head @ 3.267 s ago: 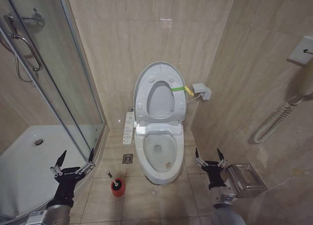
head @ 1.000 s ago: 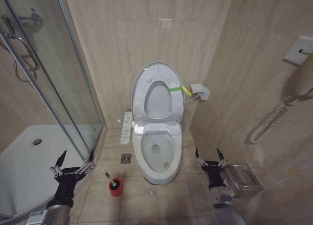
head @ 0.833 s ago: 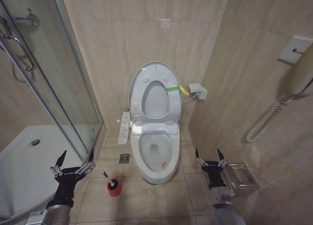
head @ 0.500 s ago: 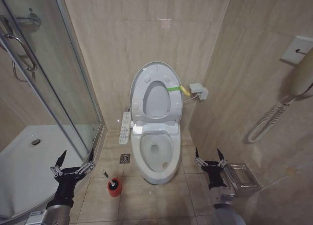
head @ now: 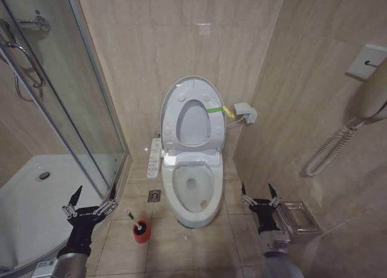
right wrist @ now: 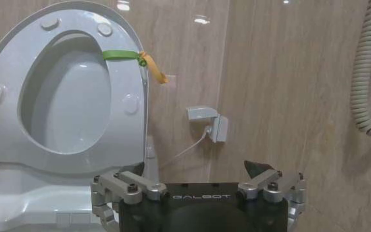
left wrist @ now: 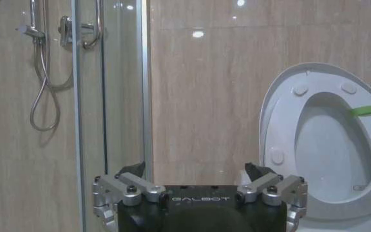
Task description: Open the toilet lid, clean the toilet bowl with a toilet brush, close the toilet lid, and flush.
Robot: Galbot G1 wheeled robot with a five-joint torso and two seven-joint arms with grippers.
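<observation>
head view: toilet lid (head: 192, 115) stands raised against the tiled wall with the seat up against it, a green-and-yellow tab (head: 219, 110) at its right edge, leaving the toilet bowl (head: 193, 196) open below. the toilet brush (head: 141, 229) sits in its red holder on the floor tiles, just left of the bowl and right of the shower enclosure (head: 54, 109). the left gripper (head: 91, 202) hangs low near the brush, jaws wide apart and empty; the right gripper (head: 259, 195) hangs to the bowl's right, beside a metal holder (head: 299, 216) on the wall, jaws likewise apart.

left wrist view: the left gripper (left wrist: 200, 186) faces the shower glass (left wrist: 108, 87) and the raised lid (left wrist: 327, 140).

right wrist view: the right gripper (right wrist: 200, 182) faces the lid (right wrist: 63, 92), a wall socket (right wrist: 208, 121) and a coiled cord (right wrist: 369, 72).
</observation>
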